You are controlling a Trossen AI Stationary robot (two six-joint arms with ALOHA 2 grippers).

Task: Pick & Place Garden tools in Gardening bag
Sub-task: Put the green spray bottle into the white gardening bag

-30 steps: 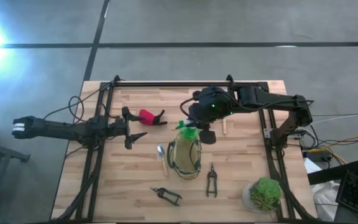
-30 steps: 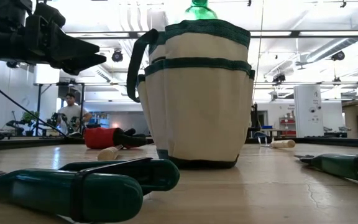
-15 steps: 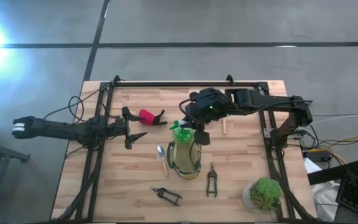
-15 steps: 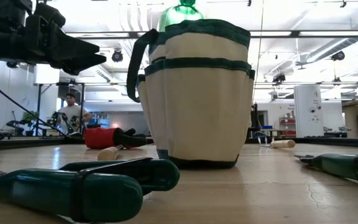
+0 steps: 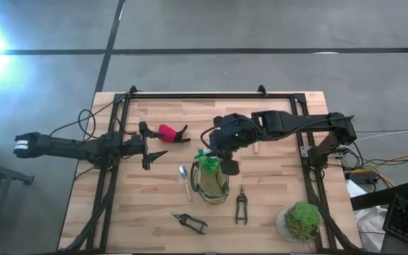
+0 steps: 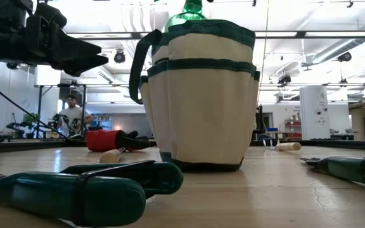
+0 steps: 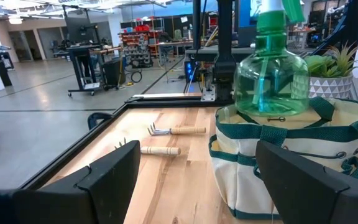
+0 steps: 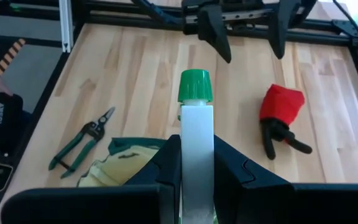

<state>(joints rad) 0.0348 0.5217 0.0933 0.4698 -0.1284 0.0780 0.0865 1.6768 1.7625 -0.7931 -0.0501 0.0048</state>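
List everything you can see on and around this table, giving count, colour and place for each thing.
gardening bag: one, khaki with dark green trim, mid-table.
spray bottle: one, green with white top, upright at the bag's mouth.
red-and-black tool: one, far side, left of the bag.
forks: two, wooden handles, far side.
trowel: one, metal and wood, just left of the bag.
pruners: two, dark green, near side.
potted plant: one, green, near right corner.
person: one, in the room behind.
left gripper: open, beside the red-and-black tool.
right gripper: shut on the spray bottle.

2 pruners (image 5: 241, 206), 2 forks (image 7: 169, 130), 1 bag (image 5: 212, 183)
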